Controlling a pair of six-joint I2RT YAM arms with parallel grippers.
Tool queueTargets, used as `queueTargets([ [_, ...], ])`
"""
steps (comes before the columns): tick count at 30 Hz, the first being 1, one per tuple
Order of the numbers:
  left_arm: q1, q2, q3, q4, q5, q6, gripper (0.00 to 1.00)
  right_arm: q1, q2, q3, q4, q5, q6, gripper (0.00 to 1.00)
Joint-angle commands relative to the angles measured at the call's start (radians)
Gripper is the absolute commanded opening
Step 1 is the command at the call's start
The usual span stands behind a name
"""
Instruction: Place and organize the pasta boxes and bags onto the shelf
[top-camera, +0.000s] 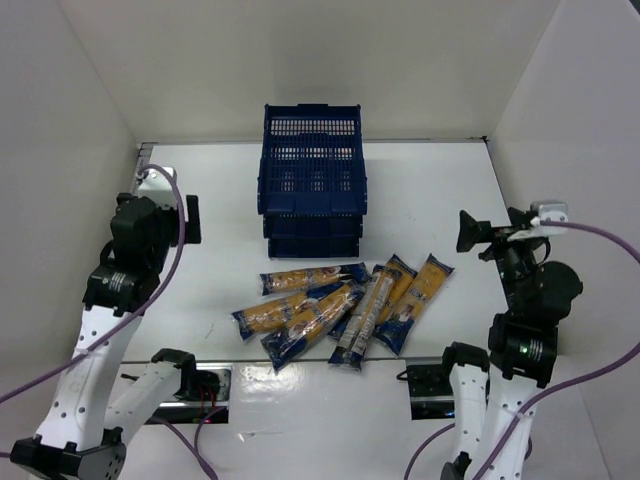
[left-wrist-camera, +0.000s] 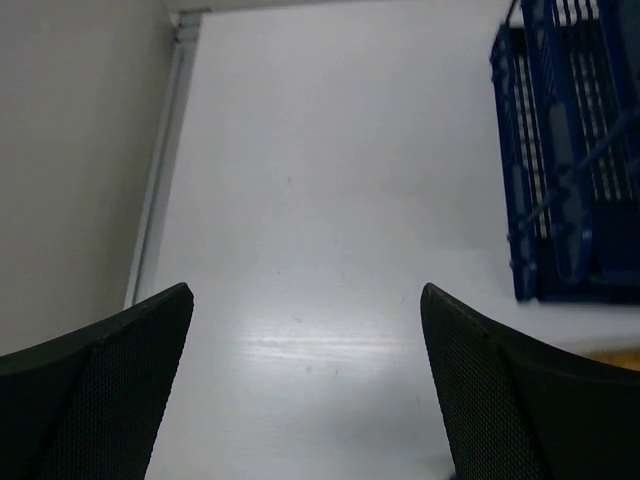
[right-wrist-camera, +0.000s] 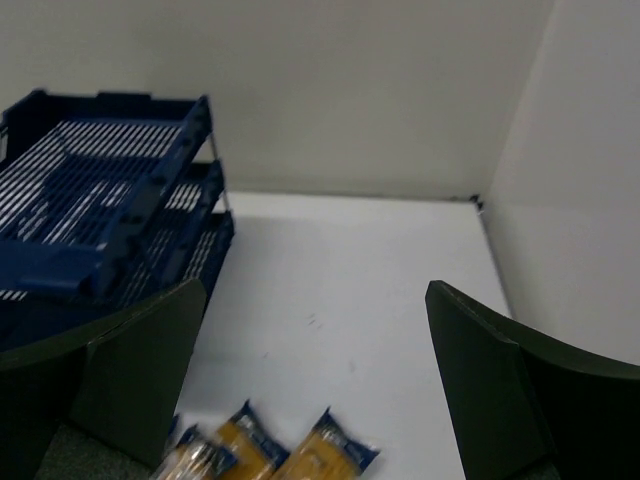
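- My left hand (left-wrist-camera: 305, 300) and right hand (right-wrist-camera: 315, 290) gape wide, empty.
- Blue-ended clear pasta packets (top-camera: 340, 305) lie heaped on the white table (top-camera: 430, 200), near the dark blue grid-walled plastic shelf (top-camera: 312, 175).
- I judge nothing shelved yet.

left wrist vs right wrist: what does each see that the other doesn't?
Left wrist only: left wall and the table edge along it. Right wrist only: packets, right wall. Both: shelf, bare tabletop, own jaws open and empty. The yellow sliver at the left wrist's lower right may be a packet; cannot tell.
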Motion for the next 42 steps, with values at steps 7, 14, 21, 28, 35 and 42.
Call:
queueTargets([
  [7,0.001,0.116,0.115,-0.293,0.266,0.042,1.0,0.03,0.252,0.25,-0.494,-0.355,-0.055,1.0],
  [14,0.012,0.083,0.124,-0.341,0.352,0.042,1.0,0.075,0.272,0.222,-0.542,-0.519,-0.043,1.0],
  [21,0.012,0.014,0.124,-0.341,0.367,0.051,1.0,0.075,0.211,0.07,-0.3,-0.623,0.136,1.0],
  [28,0.012,0.096,0.074,-0.281,0.329,0.071,1.0,0.075,0.295,0.026,-0.255,-0.49,0.11,1.0],
  [35,0.012,0.251,0.074,-0.238,0.347,0.071,1.0,0.154,0.525,0.173,-0.326,-0.355,0.038,1.0],
  [42,0.003,0.353,0.074,-0.217,0.377,0.094,1.0,0.261,0.677,0.263,-0.408,-0.213,-0.052,1.0],
])
